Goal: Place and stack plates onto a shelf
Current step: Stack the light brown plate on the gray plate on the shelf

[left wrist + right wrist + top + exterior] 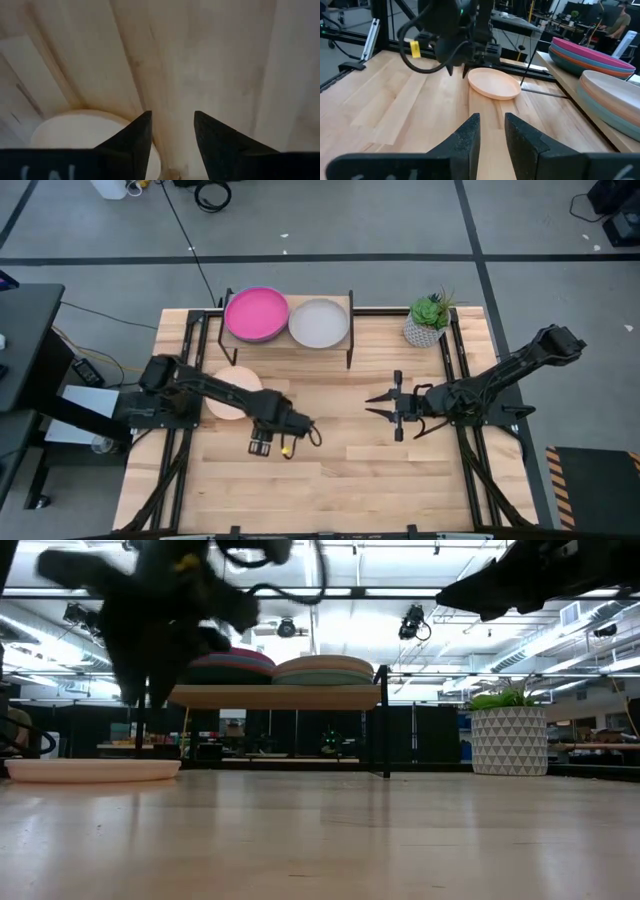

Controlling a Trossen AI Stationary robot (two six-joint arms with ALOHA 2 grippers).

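A pale peach plate (pixel 226 394) lies flat on the table, left of centre, partly under my left arm. My left gripper (pixel 260 448) hangs open above the bare boards just nearer than this plate (pixel 75 132), fingers pointing down, touching nothing. My right gripper (pixel 368 404) floats right of centre, pointing level toward the left, with a narrow gap between its fingers (pixel 492 120). The shelf (pixel 288 340) stands at the far edge and carries two plate stacks: one topped magenta (pixel 256 314), one topped pale grey (pixel 319 322).
A potted plant in a white patterned pot (pixel 428 323) stands at the far right of the table. Black rails run along both table sides. Bare boards lie between the two grippers and toward the near edge.
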